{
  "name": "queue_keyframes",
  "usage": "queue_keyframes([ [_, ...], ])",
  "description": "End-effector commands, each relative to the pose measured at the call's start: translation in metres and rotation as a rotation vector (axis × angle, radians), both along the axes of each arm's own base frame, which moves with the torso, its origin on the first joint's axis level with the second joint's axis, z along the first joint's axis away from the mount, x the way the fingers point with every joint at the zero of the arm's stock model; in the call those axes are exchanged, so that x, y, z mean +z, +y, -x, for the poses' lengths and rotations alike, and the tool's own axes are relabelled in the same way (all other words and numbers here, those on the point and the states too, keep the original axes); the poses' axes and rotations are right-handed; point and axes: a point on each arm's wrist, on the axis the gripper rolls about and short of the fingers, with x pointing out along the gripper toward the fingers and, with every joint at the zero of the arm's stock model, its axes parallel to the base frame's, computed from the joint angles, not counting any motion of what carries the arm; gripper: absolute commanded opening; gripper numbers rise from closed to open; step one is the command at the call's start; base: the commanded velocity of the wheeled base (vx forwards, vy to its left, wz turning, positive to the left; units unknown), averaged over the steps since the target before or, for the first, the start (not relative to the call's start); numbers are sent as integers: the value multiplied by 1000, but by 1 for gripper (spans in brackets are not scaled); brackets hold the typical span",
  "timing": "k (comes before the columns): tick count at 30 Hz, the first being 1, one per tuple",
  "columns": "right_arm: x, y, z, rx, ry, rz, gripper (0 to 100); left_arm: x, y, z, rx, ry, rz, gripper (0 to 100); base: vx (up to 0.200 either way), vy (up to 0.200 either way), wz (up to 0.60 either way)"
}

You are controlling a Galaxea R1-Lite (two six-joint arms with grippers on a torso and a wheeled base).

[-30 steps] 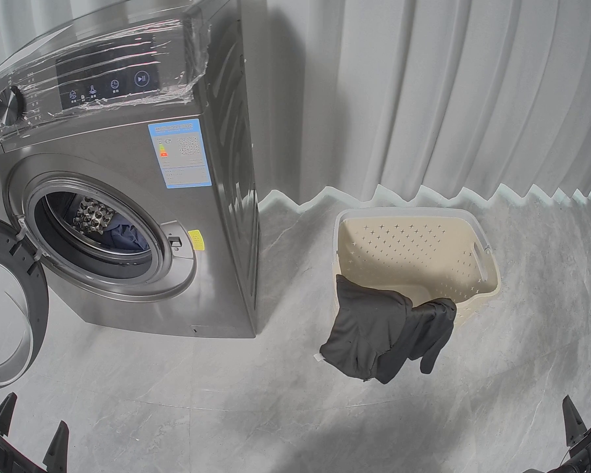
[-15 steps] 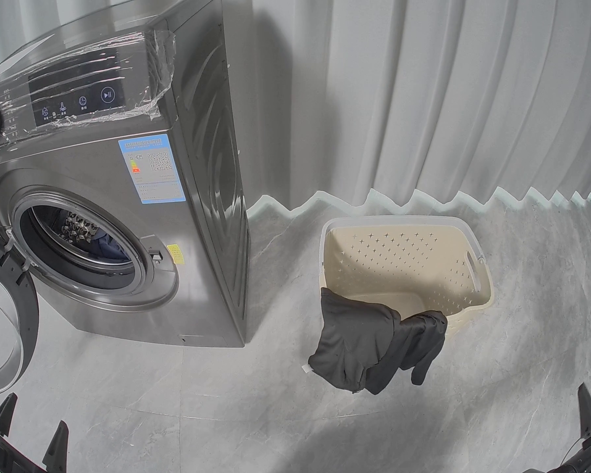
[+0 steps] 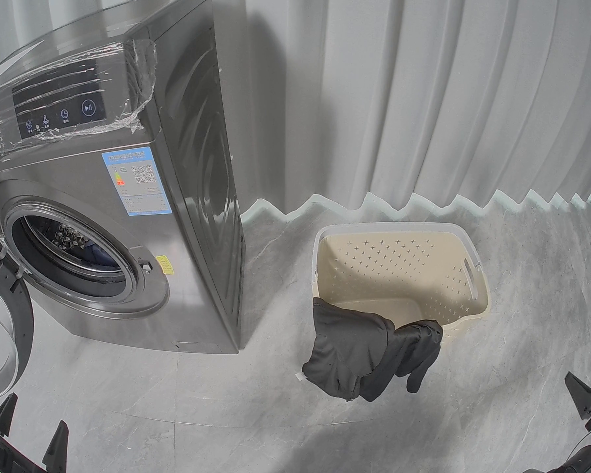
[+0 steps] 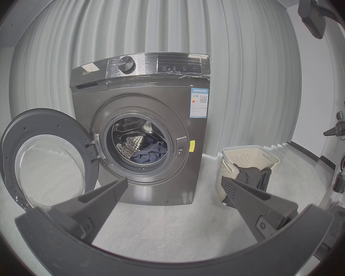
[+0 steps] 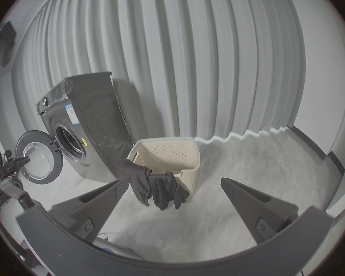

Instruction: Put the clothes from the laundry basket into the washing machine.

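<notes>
Two pincers are hanging near and low, the left pincer and right pincer, both gaping wide and holding nothing. Farther off, a dark garment is draping over the laundry basket's near rim; gripping its bunched fold looks best. Far left, the washing machine is standing open, seemingly with blue cloth inside.

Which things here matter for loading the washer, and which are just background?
Job: washing machine, open door, laundry basket, dark garment draped over the basket's rim, blue clothes inside the machine.
Just there: white curtain, grey floor.
</notes>
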Motion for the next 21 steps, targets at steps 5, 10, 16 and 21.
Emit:
queue_keyframes([
  [5,-12,8,-107,34,411,-11,100,-5,0,0,1,4,9,100,0,-40,0],
  [10,-22,25,-142,142,459,-14,100,-5,0,0,1,6,9,100,0,0,0],
  [16,-38,43,-169,201,538,-16,100,-5,0,0,1,4,7,100,0,0,0],
  [21,-56,63,-199,215,591,-29,100,-5,0,0,1,6,6,100,0,0,0],
])
